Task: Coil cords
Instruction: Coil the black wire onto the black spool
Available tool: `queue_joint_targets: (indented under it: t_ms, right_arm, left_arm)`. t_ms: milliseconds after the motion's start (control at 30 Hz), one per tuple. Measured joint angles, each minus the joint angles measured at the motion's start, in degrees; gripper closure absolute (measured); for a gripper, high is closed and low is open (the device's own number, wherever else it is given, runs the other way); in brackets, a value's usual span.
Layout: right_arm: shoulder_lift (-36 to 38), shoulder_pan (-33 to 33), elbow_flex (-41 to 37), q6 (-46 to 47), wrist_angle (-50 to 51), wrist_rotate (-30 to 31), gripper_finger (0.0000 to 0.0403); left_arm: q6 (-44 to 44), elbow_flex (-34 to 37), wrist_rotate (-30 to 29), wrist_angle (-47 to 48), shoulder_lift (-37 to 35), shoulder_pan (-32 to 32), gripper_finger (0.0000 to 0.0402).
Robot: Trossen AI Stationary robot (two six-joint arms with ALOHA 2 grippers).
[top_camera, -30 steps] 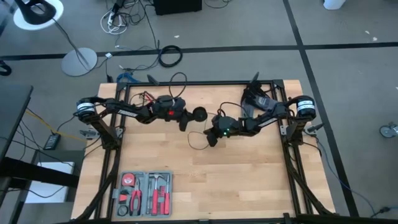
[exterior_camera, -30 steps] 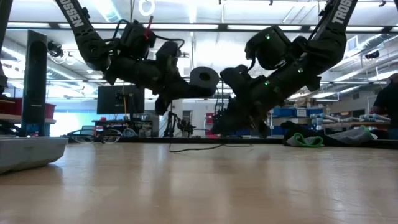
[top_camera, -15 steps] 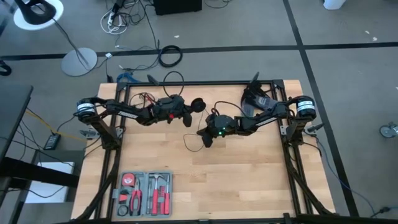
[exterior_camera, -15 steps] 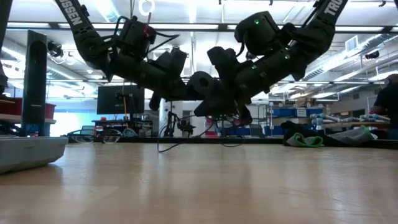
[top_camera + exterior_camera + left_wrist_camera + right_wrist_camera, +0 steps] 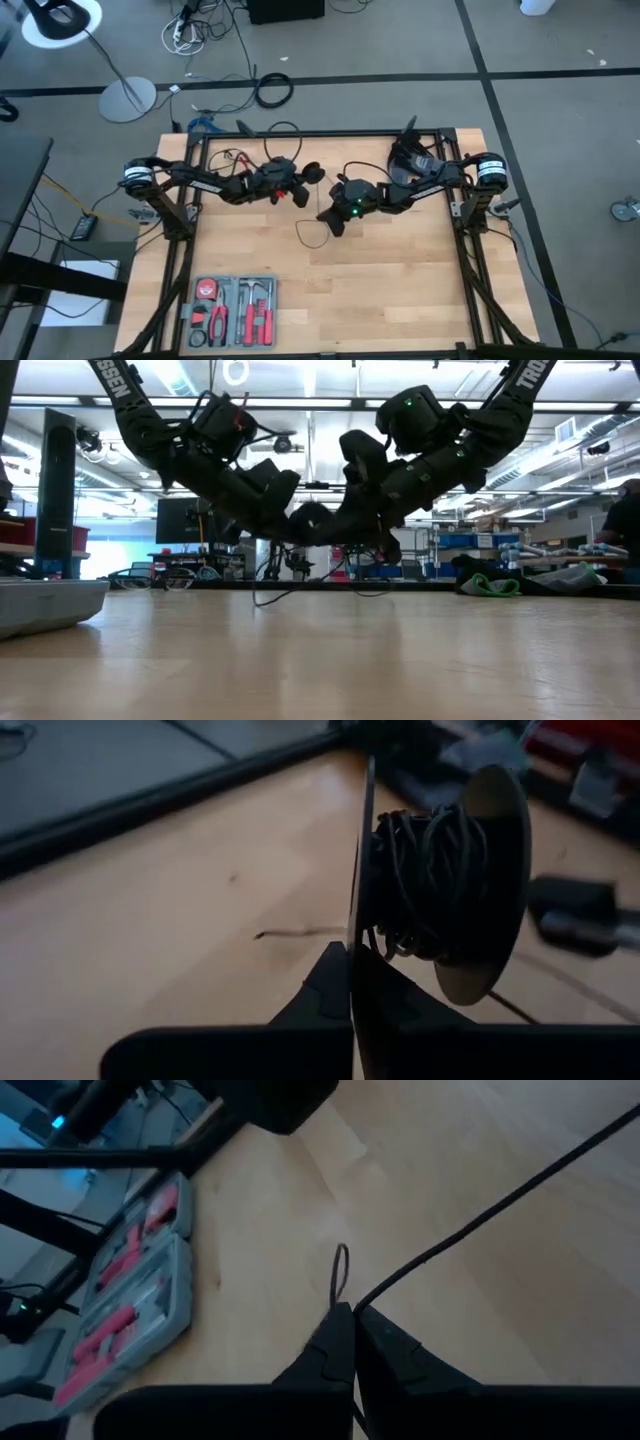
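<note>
Left wrist view: the spool [image 5: 440, 885] flange was clamped by the left pincer [image 5: 352, 965]; right wrist view: the limp, light cord [image 5: 480, 1215] was pinched in the right pincer [image 5: 345, 1320], best held near its taut run.

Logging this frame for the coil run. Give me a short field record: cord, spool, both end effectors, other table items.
cord: thin black cord wound in loops on a round spool; a loose length trails on the table
spool: round black disc-sided spool, held up off the table
left end effector: shut on the spool's disc edge, near table centre
right end effector: shut on the cord's loose length, close beside the spool
loose cord: small loop lying on the wood under the right arm
other: grey tool tray with red-handled tools, near the table's front left
</note>
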State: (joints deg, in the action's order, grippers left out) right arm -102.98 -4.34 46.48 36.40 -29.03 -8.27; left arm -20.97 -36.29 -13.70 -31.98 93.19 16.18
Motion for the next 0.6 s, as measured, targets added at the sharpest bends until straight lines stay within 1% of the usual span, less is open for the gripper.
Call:
queue_joint_targets:
  t_ms: [233, 367, 467, 600]
  right_arm:
    - [-0.04, 0.95, 0.0, 0.61, 8.82, -0.02, 0.0399]
    - [-0.04, 1.58, 0.0, 1.32, 11.58, -4.07, 0.0401]
    - [-0.04, 1.94, 0.02, 2.72, 13.68, -7.15, 0.0401]
    - [-0.07, 2.29, 0.0, 3.07, 14.21, -8.06, 0.0401]
  left_arm:
    - [-1.23, -0.02, -0.79, 9.73, 0.04, -1.39, 0.0401]
    - [-2.15, -0.02, -0.8, 11.97, 0.13, -2.49, 0.0401]
    - [-3.59, -0.04, -0.81, 12.14, 1.93, -3.65, 0.0401]
    - [-6.74, -0.05, -1.72, 9.02, 7.29, -5.16, 0.0401]
